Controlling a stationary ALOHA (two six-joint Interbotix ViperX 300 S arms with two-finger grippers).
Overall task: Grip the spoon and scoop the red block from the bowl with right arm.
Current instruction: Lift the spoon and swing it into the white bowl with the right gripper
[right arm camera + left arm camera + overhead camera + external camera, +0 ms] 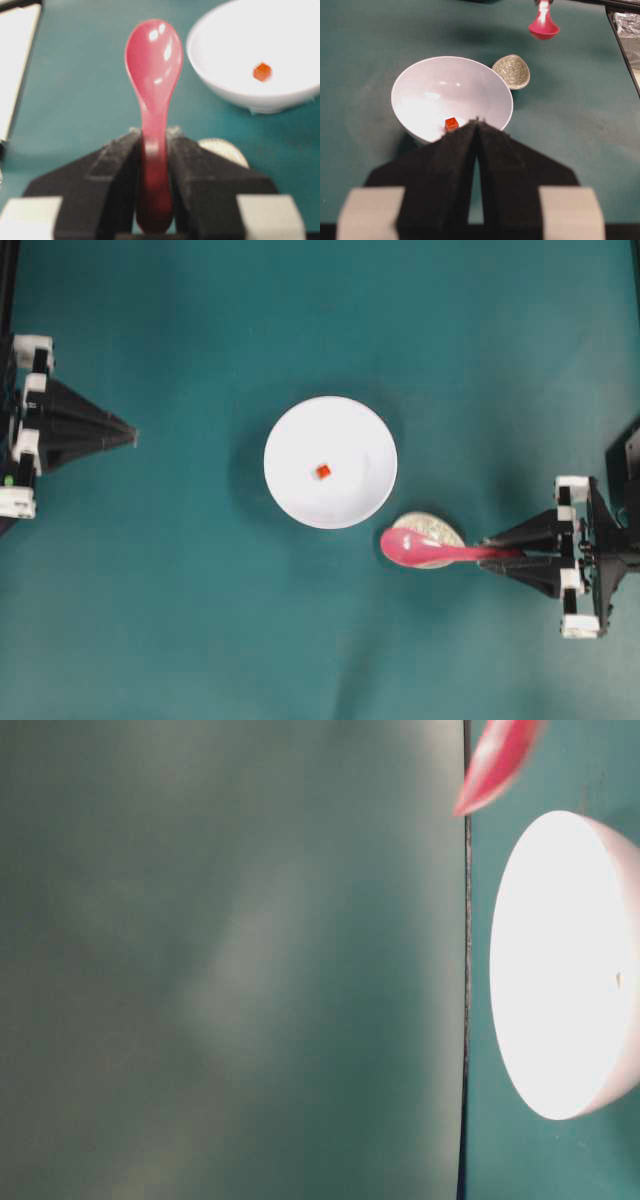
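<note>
Spoon lies lengthwise across the lower right of the overhead frame, scoop toward the bowl, its handle clamped in the right gripper above the grey dish. One bowl holds one red block. Left gripper, at left, is closed on nothing.

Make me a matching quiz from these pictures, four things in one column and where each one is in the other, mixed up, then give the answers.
Things:
1. spoon
2. red block
3. spoon rest
4. left gripper

Places:
A. inside the white bowl
B. at the left edge of the table, away from everything
C. clamped in the right gripper
D. on the table beside the bowl

Pairs: 1-C, 2-A, 3-D, 4-B
</note>
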